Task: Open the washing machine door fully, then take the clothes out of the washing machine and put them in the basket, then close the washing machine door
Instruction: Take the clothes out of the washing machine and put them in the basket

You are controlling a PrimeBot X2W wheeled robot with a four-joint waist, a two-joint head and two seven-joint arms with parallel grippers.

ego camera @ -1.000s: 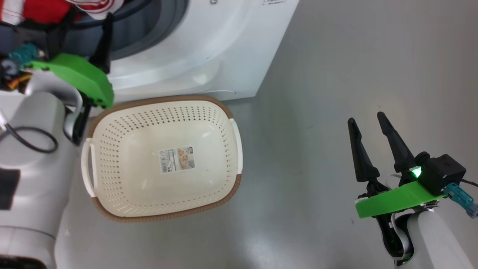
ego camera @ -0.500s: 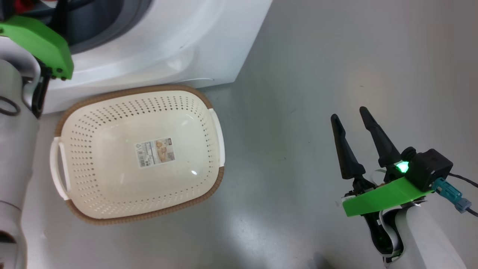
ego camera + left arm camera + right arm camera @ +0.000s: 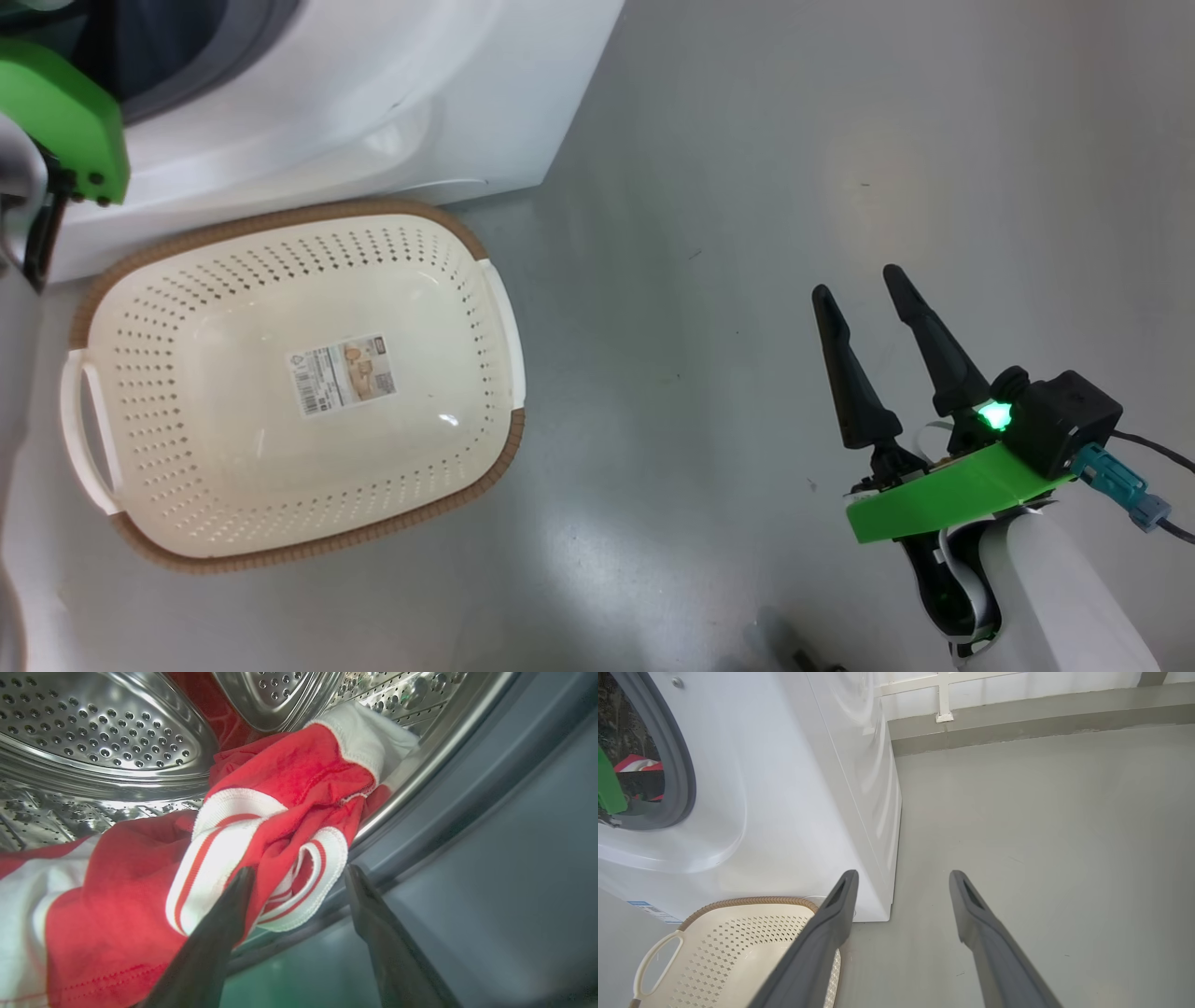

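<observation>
Inside the steel drum (image 3: pixel 103 728) of the washing machine (image 3: pixel 373 112) lie the red clothes (image 3: pixel 280 779) with white trim. My left gripper (image 3: pixel 299 871) is open at the drum's mouth, with a white-striped cuff lying between its fingers. The cream basket (image 3: pixel 280 213) with a brown rim stands on the floor in front of the machine with only its label sticker inside. My right gripper (image 3: pixel 857 285) hangs open over bare floor, well right of the basket. The right wrist view shows the machine (image 3: pixel 784 788), the clothes (image 3: pixel 637 763) in its uncovered opening and the basket (image 3: pixel 752 900). The washing machine door is out of view.
The grey rubber ring (image 3: pixel 467 812) curves close to my left gripper's right finger. The left arm's green mount (image 3: pixel 56 121) reaches into the opening. Grey floor (image 3: pixel 747 187) spreads right of the machine, up to a low wall ledge (image 3: pixel 1017 718).
The head camera has moved, so the basket and machine sit further left and the red clothes have left its picture. Both grippers stay open.
</observation>
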